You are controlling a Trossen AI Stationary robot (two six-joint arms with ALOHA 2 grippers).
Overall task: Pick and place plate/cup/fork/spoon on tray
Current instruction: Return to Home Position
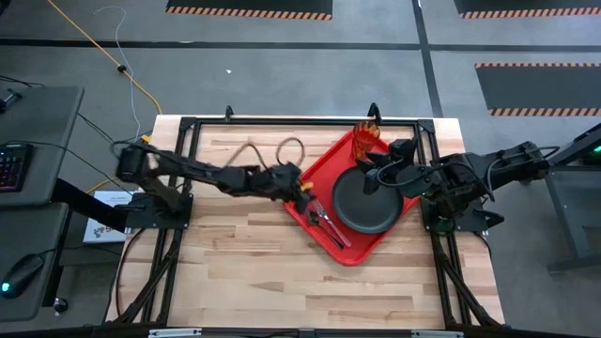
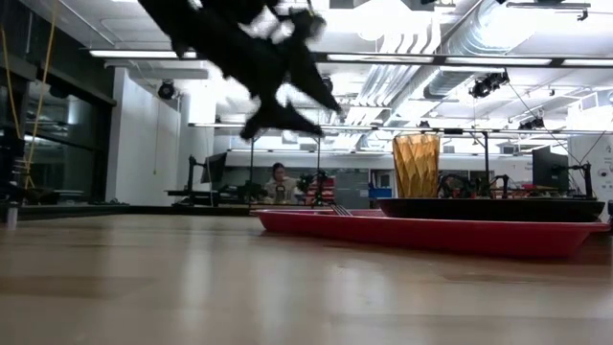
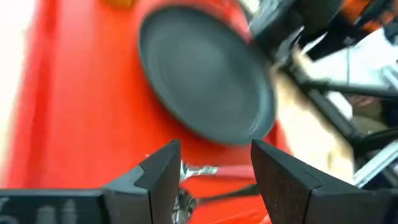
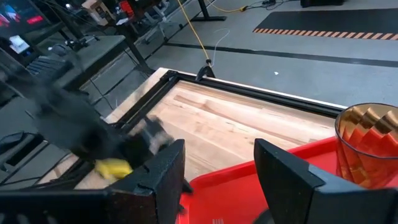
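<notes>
Jaws parted and empty, the left gripper [image 1: 302,191] hovers at the tray's [image 1: 324,169] nine-o'clock edge above fork [image 1: 333,228] and spoon [image 1: 320,219]; the right gripper [image 1: 371,178], also open, waits over the plate [image 1: 366,202].

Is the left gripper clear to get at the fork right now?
Probably yes: the left gripper is open above the tray's near edge, with the fork lying uncovered beside the plate.

The tray [image 1: 362,246] is red. The plate [image 1: 366,199] is dark grey-black. The cup [image 1: 366,138] is see-through orange with ribs, and the table [image 1: 244,263] is light wood.
</notes>
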